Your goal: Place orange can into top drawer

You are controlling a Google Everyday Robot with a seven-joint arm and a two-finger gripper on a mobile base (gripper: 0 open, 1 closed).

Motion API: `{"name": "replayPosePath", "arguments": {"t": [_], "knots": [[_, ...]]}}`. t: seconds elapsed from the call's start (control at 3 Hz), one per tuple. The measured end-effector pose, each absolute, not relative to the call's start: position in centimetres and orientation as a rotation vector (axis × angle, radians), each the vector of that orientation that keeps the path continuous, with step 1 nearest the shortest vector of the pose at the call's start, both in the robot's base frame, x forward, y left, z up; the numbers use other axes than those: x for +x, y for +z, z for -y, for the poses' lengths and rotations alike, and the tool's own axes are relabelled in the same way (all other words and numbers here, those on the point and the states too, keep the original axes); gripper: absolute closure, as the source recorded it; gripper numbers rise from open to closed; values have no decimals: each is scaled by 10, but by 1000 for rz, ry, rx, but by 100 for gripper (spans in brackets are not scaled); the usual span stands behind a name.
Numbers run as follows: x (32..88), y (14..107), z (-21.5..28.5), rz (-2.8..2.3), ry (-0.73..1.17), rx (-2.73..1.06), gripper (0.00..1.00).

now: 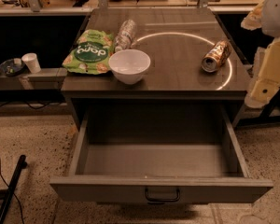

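The orange can (216, 56) lies on its side at the right of the grey cabinet top (177, 78), its silver top facing the front left. The top drawer (158, 160) is pulled wide open below and is empty; its dark handle (162, 196) is at the front centre. My gripper (265, 84) is at the right edge of the view, beside the cabinet's right side, to the right of the can and a little nearer the front, apart from it. It holds nothing that I can see.
A white bowl (129, 65) stands at the front left of the top, with a green snack bag (89, 52) to its left and a clear plastic bottle (125, 34) lying behind it. A white cup (31, 62) sits on a low ledge at the left. A black pole (9, 190) lies on the floor at the left.
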State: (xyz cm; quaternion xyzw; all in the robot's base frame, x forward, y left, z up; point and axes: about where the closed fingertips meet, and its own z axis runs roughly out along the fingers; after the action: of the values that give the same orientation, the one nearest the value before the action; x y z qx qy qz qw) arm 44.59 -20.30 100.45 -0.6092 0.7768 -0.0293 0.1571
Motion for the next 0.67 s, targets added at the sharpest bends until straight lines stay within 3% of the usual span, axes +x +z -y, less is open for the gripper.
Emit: {"name": "replayPosePath", "arguments": {"t": [0.67], "knots": [[459,1003,210,-2192,-161,-1763,0]]}}
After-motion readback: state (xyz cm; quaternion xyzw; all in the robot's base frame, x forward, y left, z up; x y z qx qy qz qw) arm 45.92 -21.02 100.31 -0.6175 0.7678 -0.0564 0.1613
